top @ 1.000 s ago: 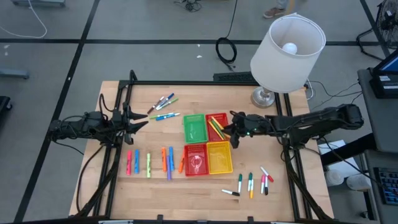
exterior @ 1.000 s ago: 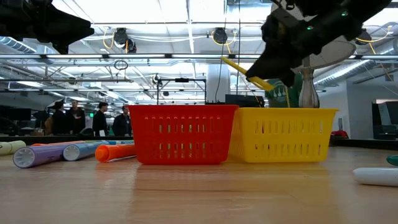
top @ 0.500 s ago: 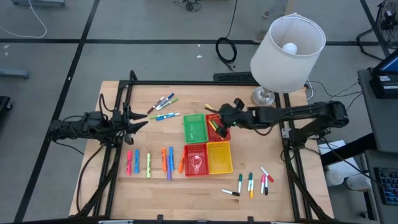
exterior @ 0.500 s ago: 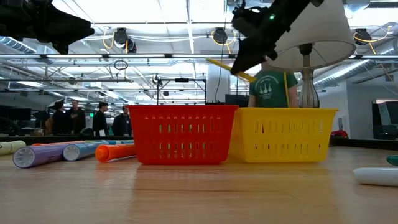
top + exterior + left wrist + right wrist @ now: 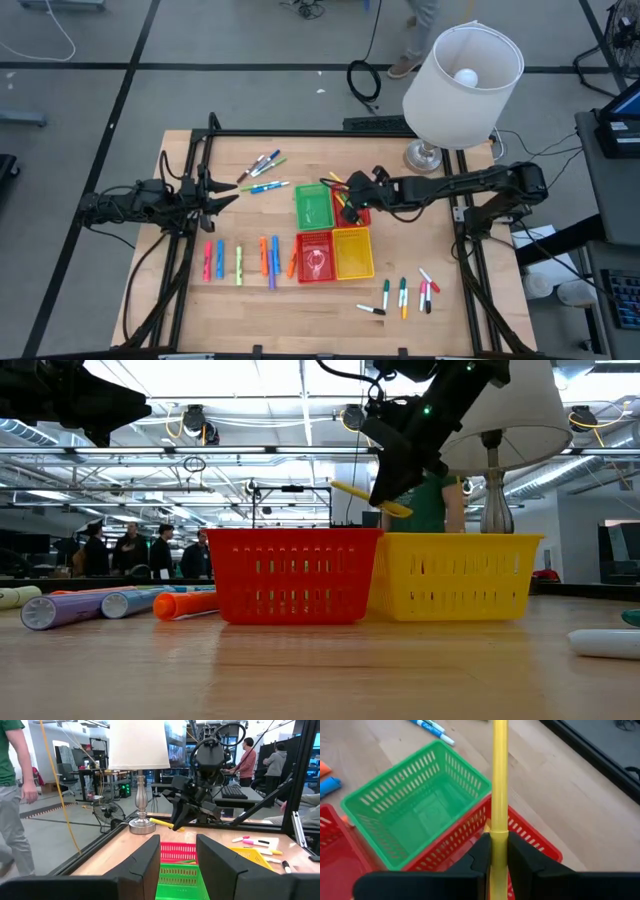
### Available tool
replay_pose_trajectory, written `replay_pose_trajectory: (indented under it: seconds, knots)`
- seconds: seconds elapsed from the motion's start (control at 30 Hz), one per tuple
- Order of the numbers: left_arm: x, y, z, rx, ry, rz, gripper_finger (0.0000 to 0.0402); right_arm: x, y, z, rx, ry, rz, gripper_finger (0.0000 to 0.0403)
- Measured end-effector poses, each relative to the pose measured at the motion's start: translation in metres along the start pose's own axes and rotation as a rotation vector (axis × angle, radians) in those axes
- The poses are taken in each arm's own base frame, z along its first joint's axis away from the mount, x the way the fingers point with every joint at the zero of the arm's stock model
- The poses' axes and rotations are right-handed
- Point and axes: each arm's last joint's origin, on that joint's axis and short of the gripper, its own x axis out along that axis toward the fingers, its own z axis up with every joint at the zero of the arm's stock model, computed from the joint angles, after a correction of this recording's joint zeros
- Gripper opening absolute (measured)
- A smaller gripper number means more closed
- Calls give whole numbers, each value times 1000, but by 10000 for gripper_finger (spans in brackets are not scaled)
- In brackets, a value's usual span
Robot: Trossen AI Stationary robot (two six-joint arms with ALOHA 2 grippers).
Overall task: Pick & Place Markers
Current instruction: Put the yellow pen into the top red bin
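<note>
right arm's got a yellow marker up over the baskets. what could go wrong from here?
1. The right gripper pinches the yellow marker near one end, so most of it sticks out past the fingers. It could pivot or slip.
2. It hangs over the rim shared by the green basket and the far red basket. Released here, it might bounce off the edge or land in the wrong one.
3. Lowering could knock or shift a basket.

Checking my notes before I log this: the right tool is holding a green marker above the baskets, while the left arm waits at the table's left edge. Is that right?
Not quite: the marker is yellow, not green. The right wrist view shows the right tool shut on a yellow marker above the green basket and a red basket. The left tool does wait at the table's left edge.
</note>
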Motion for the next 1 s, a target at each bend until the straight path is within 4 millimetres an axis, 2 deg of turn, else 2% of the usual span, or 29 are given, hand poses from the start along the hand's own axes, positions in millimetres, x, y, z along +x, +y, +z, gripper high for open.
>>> replay_pose_trajectory:
  seconds: [0.23, 0.5, 0.73, 0.87, 1.0]
  knots:
    - [0, 0, 0, 0, 0, 0, 134, -4, 7, -5, 32, 11, 15, 36]
    - [0, 0, 0, 0, 0, 0, 134, -3, 5, -9, 50, 43, -5, 36]
    - [0, 0, 0, 0, 0, 0, 134, 4, 2, -21, 62, 59, -6, 36]
    - [0, 0, 0, 0, 0, 0, 134, 11, 3, -30, 86, 68, 65, 36]
    - [0, 0, 0, 0, 0, 0, 134, 12, 3, -32, 92, 58, 79, 36]
